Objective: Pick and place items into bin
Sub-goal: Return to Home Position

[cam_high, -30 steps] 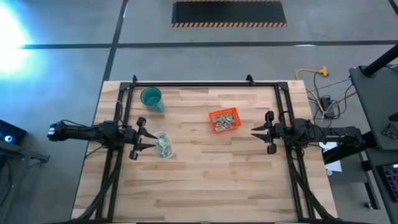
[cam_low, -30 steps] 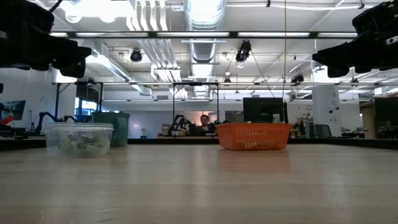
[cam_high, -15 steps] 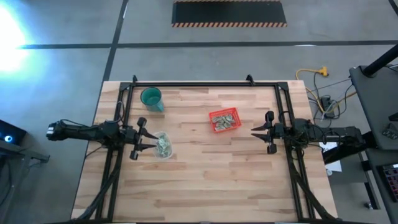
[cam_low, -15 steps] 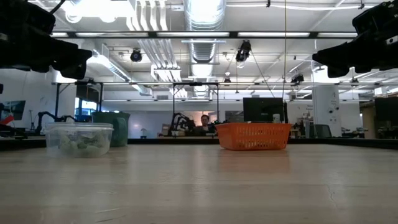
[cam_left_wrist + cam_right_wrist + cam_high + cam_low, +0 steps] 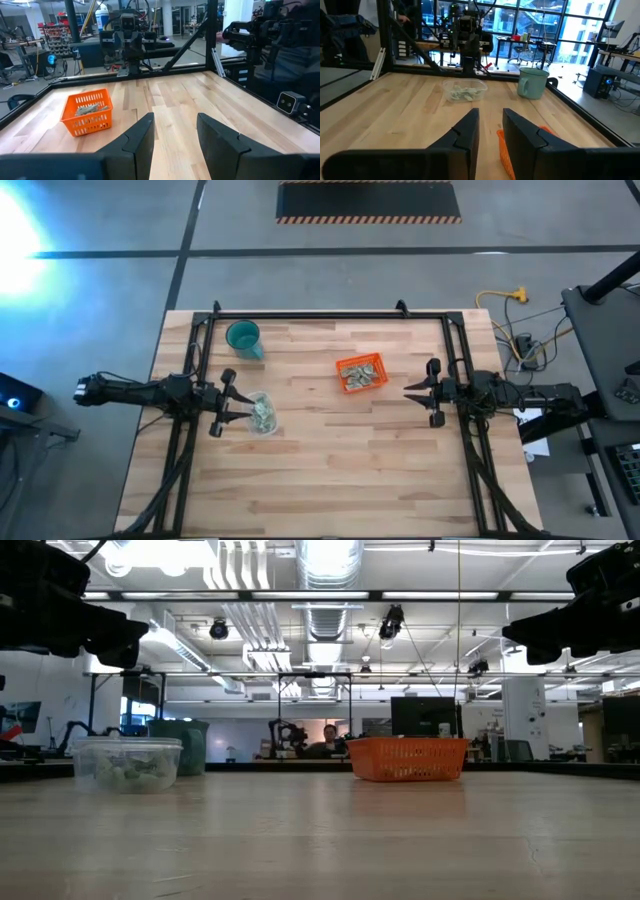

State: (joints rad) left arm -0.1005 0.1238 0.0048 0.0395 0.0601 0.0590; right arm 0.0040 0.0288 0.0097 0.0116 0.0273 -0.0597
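Right of centre on the wooden table (image 5: pixel 330 470), the red basket (image 5: pixel 341 366) holds pale green packets (image 5: pixel 362 373); the right gripper (image 5: pixel 409 394) hangs near it, fingers slightly apart, gripping nothing; the left gripper (image 5: pixel 245 406), fingers spread, hovers over the clear tub (image 5: pixel 264 416) of more packets; the teal cup (image 5: pixel 243 337) stands beyond.

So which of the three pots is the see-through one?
The clear tub beside the left gripper, with pale green packets inside. The cup is solid teal and the basket is orange-red mesh.
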